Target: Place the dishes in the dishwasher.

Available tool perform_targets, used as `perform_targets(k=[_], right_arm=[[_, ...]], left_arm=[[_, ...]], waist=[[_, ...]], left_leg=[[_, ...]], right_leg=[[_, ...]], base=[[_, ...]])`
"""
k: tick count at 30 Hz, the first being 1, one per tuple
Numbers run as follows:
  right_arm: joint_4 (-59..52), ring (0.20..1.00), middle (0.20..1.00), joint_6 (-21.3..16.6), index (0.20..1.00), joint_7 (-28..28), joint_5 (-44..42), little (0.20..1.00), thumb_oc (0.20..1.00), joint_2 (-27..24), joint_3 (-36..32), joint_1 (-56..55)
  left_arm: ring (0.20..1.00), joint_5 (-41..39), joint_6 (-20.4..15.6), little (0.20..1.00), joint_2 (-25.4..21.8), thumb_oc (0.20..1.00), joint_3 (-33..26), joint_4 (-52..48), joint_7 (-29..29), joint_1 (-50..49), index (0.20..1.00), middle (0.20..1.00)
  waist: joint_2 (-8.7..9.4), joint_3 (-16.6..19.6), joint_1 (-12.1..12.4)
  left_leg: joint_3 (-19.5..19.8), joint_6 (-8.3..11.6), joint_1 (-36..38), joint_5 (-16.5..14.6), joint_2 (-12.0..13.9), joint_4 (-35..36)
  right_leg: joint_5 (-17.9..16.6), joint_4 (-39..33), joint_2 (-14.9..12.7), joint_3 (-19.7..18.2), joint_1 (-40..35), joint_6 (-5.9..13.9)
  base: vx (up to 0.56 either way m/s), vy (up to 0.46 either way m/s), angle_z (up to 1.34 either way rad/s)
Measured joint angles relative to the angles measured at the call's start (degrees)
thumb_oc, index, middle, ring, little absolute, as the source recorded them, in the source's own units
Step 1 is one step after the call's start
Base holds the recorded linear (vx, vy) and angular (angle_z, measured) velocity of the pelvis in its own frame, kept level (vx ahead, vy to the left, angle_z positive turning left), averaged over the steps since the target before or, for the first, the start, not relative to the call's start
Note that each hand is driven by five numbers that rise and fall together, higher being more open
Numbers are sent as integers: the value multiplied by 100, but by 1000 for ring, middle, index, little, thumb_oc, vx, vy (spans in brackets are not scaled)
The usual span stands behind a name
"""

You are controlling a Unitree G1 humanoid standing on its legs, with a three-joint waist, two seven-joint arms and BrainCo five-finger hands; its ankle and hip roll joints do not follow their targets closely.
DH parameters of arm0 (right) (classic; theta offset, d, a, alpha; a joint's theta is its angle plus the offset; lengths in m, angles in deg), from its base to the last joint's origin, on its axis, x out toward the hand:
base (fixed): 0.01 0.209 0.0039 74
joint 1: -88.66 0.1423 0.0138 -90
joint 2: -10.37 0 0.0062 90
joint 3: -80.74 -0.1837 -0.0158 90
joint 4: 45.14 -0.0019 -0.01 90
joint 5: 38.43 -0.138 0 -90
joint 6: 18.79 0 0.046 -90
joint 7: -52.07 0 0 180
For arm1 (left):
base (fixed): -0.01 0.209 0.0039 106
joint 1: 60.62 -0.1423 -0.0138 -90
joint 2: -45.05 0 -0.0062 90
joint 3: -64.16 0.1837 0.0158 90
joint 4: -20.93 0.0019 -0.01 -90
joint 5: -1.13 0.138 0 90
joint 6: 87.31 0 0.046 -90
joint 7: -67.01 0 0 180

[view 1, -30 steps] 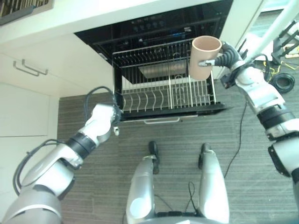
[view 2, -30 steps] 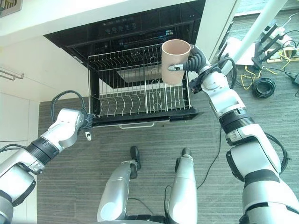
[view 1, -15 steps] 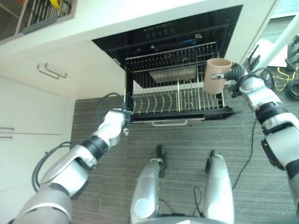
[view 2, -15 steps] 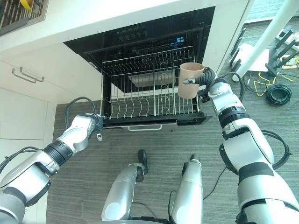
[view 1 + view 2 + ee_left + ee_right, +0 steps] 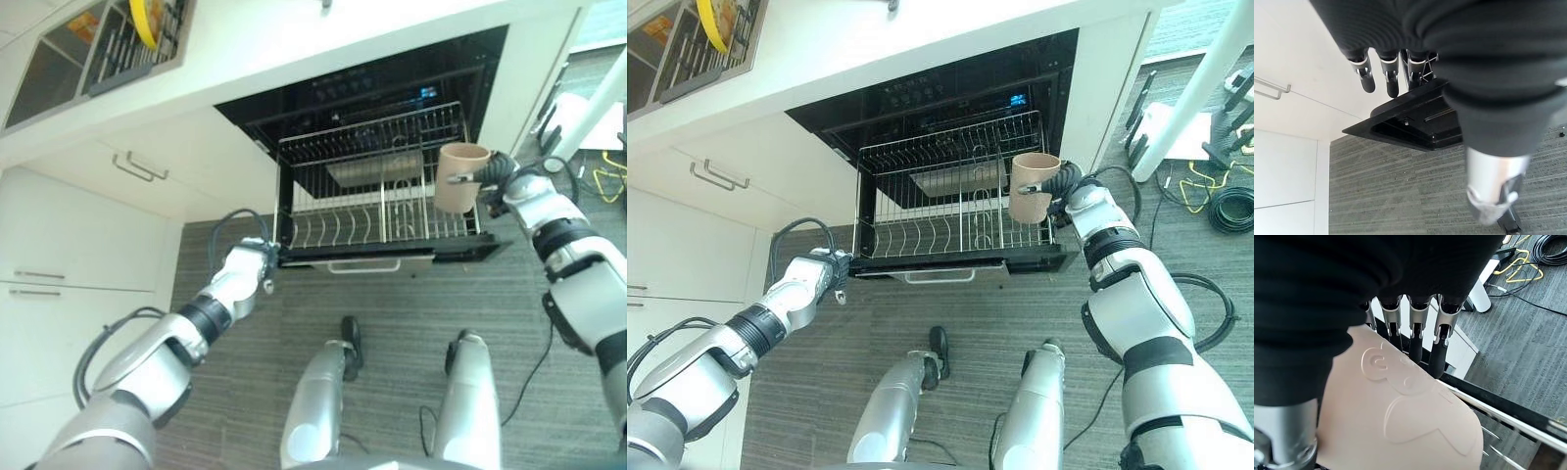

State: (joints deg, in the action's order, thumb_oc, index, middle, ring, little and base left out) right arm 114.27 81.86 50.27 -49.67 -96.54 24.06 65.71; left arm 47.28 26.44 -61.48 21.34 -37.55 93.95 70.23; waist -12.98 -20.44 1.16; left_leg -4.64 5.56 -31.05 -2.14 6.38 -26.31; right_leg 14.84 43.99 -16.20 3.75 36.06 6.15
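Lowered cup, apparently clasped between right hand fingers, thumb

Matt, smooth beige plastic cup with embossed relief; shiny chrome wire dish rack; glossy black dishwasher door; smooth white cabinet fronts; rough grey ribbed carpet.

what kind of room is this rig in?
Most likely a home-style kitchen: a built-in dishwasher stands open under a white countertop with its wire rack pulled out, white cabinet drawers sit beside it, and the right robot hand holds a beige cup over the rack.
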Motion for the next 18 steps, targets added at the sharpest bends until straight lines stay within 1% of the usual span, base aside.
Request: perform_targets(k=[1, 2, 3, 4, 5, 8, 10, 12, 18], right_arm=[[0, 200, 200, 2, 200, 13, 4, 200, 200, 12, 1, 0], [8, 250, 250, 3, 250, 13, 3, 250, 250, 19, 0, -1], [7, 423, 423, 4, 423, 13, 1, 423, 423, 26, 0, -1], [19, 780, 780, 16, 780, 25, 0, 780, 780, 48, -2, -1], [38, 1000, 1000, 20, 1000, 25, -2, 1000, 1000, 73, -3, -1], [110, 1000, 1000, 30, 1000, 48, -4, 1000, 1000, 83, -1, -1], [206, 1000, 1000, 41, 1000, 111, -18, 1000, 1000, 85, -10, -1], [212, 1000, 1000, 111, 1000, 151, -25, 1000, 1000, 81, -15, -1], [211, 1000, 1000, 130, 1000, 298, -150, 1000, 1000, 79, -25, -1]], left_arm=[[1000, 0, 0, 1000, -10, 1000, -5, -2, -40, 0, 1000, 1000], [1000, 1, 0, 1000, -20, 1000, -5, -3, -53, 0, 1000, 1000], [1000, 1, 0, 1000, -27, 1000, -6, -2, -60, 0, 1000, 1000], [1000, 2, 0, 1000, -32, 1000, -6, 2, -61, 0, 1000, 1000], [1000, 2, 0, 1000, -36, 1000, -5, 8, -61, -8, 1000, 1000], [1000, 2, 0, 1000, -45, 1000, -3, 10, -62, -18, 1000, 1000], [1000, 2, 0, 1000, -84, 1000, -3, 11, -64, -24, 1000, 1000], [1000, 2, 0, 1000, -105, 1000, -3, 13, -65, -32, 1000, 1000], [1000, 2, -3, 1000, -119, 1000, -3, 12, -134, -32, 1000, 1000]], waist=[[0, 0, 9], [0, 0, 8], [2, -1, 9], [10, 0, 9], [23, 1, 10], [65, 8, 16], [124, 28, 17], [167, 46, 15], [187, 49, 14]], left_leg=[[4, 0, -35, 0, 6, -25], [19, 1, -77, 0, 16, -74], [30, 10, -92, -7, 28, -90], [36, 11, -97, -8, 35, -97], [38, 12, -99, -8, 40, -104], [43, 12, -108, -8, 50, -111], [45, 13, -137, -9, 60, -128], [53, 11, -168, -11, 65, -169], [63, 14, -191, -34, 68, -204]], right_leg=[[0, 17, 7, -1, 35, 0], [1, 39, 17, 2, 57, -2], [1, 49, 30, 5, 67, -3], [0, 52, 44, 6, 69, -4], [0, 52, 53, 5, 69, -4], [0, 67, 65, 4, 81, -6], [2, 84, 73, 1, 112, -9], [2, 90, 81, 0, 129, -10], [1, 106, 82, -3, 145, -11]], base=[[0, 0, 0], [0, 0, 0], [30, 1, 0], [0, 0, 0], [0, 0, 0], [0, 0, 0], [0, 0, 0], [0, 0, 0], [0, 0, 0]])
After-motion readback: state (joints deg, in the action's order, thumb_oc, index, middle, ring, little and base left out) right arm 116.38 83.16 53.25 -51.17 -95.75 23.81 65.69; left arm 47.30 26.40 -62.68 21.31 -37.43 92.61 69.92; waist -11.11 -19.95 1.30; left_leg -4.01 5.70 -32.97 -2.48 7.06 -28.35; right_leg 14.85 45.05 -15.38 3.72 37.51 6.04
